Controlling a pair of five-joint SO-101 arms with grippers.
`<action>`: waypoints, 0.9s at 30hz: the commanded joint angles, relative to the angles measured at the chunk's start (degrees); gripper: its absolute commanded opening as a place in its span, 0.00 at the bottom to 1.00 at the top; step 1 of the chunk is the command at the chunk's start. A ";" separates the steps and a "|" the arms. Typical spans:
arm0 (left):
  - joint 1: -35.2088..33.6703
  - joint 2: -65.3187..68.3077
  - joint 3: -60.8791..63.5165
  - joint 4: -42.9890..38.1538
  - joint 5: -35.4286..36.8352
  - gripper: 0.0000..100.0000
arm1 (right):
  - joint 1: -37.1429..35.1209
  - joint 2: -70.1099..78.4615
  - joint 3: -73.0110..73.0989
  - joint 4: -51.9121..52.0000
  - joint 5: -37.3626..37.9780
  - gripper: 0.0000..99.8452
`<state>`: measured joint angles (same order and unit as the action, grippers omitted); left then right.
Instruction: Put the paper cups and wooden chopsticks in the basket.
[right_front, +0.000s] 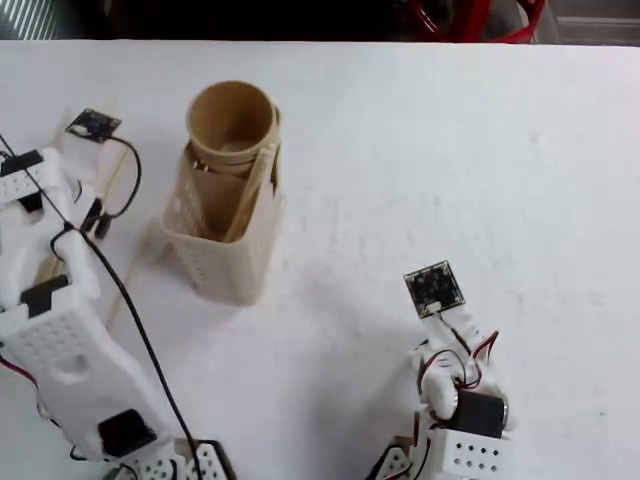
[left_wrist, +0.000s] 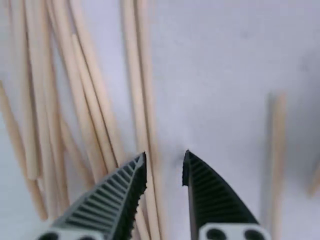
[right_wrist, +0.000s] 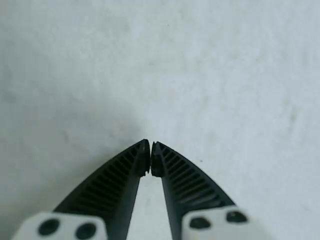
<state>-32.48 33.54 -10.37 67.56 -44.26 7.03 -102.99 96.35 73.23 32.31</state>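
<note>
A white perforated basket stands left of the table's middle. It holds stacked paper cups and a wooden chopstick leaning beside them. Several more chopsticks lie loose on the table under my left arm, and some show beside it. My left gripper is open just above them, and two chopsticks run side by side in between its fingers. My right gripper is shut with nothing in it, low over bare table. The right arm sits at the front right.
One chopstick lies apart from the pile. Another chopstick lies slanted between the basket and the left arm. Black cables trail across the left arm. White tabletop stretches to the right of the basket.
</note>
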 joint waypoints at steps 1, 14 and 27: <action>0.92 1.54 -4.13 0.18 1.14 0.13 | 0.13 -0.40 0.53 0.13 0.09 0.02; 0.04 17.19 -17.76 7.38 3.25 0.10 | 0.13 -0.40 0.53 0.13 0.09 0.02; -0.31 23.87 -26.55 18.55 3.16 0.19 | 0.13 -0.40 0.53 0.13 0.09 0.02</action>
<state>-32.57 53.05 -37.45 83.21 -41.80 7.03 -102.99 96.35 73.23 32.31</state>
